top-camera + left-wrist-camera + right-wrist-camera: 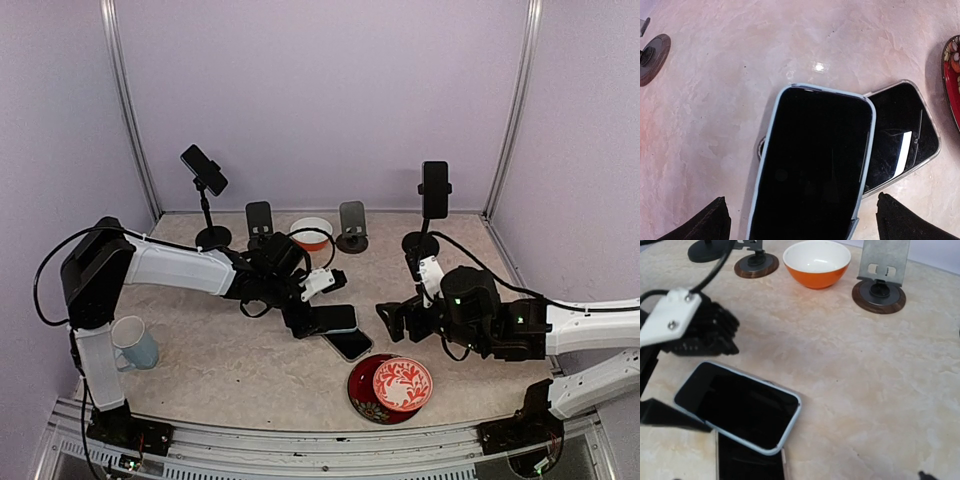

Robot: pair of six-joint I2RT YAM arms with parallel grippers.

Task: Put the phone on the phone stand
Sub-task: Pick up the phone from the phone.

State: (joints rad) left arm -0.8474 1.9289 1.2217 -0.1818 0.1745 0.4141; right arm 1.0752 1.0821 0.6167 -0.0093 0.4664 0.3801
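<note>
pale stone-look table point(200, 350) spreads under everything. left pincer point(810, 222) stands open astride the near end of the blue-cased phone point(815, 165), a slim gap at each finger. that phone lies across a second phone point(900, 140), well short of the empty stand point(352, 225) at the far edge. closing off-centre could skid it or drag the lower phone along.

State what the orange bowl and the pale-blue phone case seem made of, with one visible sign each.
Orange bowl: likely glazed ceramic; it looks glossy, with a white inside. Phone case: probably soft plastic or silicone; matte, rounded pale-blue rim.
</note>
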